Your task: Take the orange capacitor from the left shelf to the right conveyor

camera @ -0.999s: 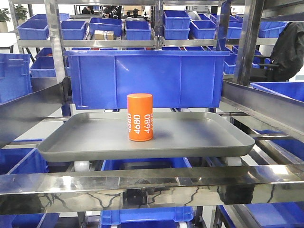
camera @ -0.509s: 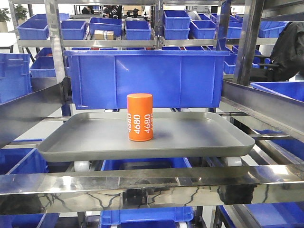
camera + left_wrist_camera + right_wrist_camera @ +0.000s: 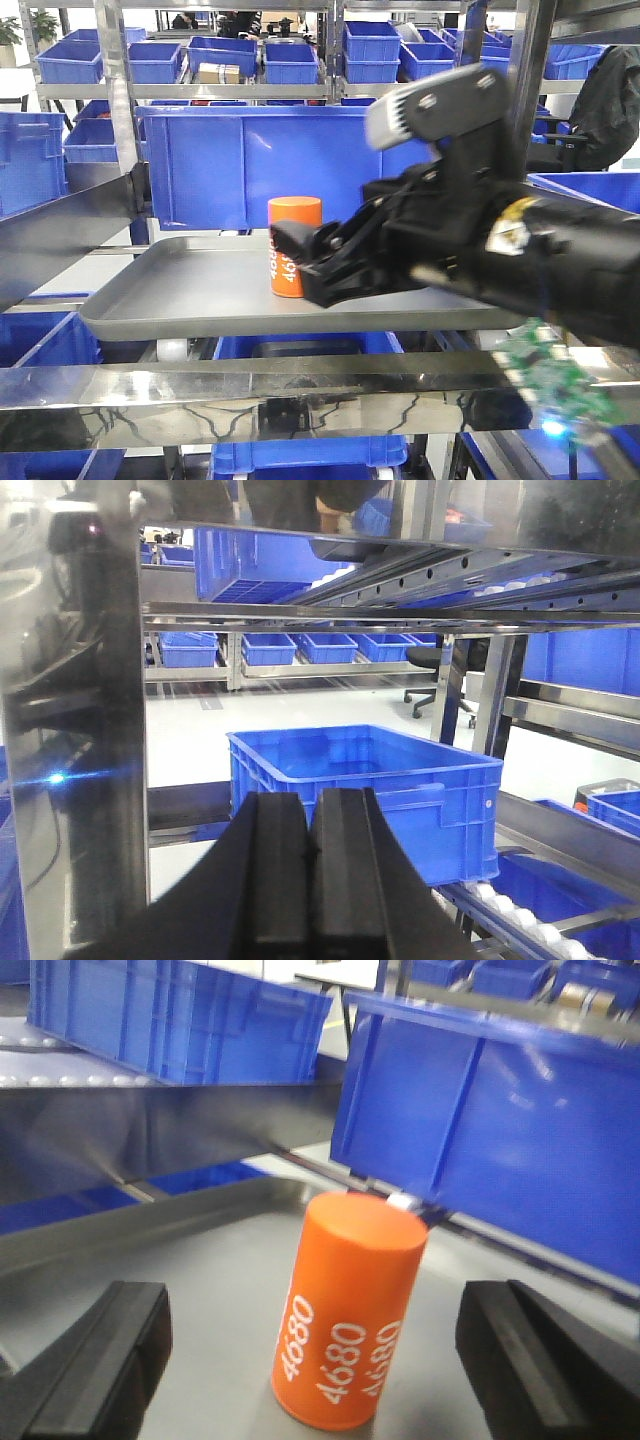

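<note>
Capacitor: smooth orange cylinder, rounded top edge, white "4680" print. Stands upright on the matte grey tray of the shelf, framed in polished steel rails. Partly hidden by the right arm in the front view. Right gripper: black blocky fingers spread wide, one on each side of the capacitor, not touching it. Large blue plastic bin directly behind the tray. Left gripper: fingers pressed together, holding nothing, facing a second bin.

Black right gripper, grey wrist cap
</note>
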Robot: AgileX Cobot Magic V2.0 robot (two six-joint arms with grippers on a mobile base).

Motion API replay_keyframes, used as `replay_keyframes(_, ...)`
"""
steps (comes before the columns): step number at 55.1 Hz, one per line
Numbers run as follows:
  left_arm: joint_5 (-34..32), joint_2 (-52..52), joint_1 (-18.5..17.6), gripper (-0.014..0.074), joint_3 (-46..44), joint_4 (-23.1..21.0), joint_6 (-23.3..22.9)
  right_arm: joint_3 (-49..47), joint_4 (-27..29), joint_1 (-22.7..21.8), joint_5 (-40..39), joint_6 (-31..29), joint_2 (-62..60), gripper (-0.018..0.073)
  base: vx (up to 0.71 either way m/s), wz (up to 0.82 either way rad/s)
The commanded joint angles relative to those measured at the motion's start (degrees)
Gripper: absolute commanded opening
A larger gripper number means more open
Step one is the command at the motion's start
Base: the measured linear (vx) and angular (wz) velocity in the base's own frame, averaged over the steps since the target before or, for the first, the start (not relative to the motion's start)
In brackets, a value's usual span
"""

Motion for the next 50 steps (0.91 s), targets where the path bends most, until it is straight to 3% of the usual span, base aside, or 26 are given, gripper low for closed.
replay_keyframes(1,-4.6,-0.3,-0.4,-0.0006,-1.7,-0.3,-0.3,-2.3,2.0,0.0,-6.0,-0.2,-0.3,0.0614,0.00,0.00)
replay_keyframes(18,-4.6,-0.3,-0.4,-0.0006,-1.7,-0.3,-0.3,-2.3,5.6,-0.1,-10.3,-0.1,3.3,0.0608,0.00,0.00)
replay_keyframes(39,-4.6,-0.3,-0.4,-0.0006,-1.7,-0.3,-0.3,-2.5,6.1,-0.1,-18.2,-0.1,8.8,0.0593,0.00,0.00)
replay_keyframes(50,-4.6,-0.3,-0.4,-0.0006,-1.7,-0.3,-0.3,-8.7,6.8,-0.1,-15.7,-0.2,13.6,0.0593,0.00,0.00)
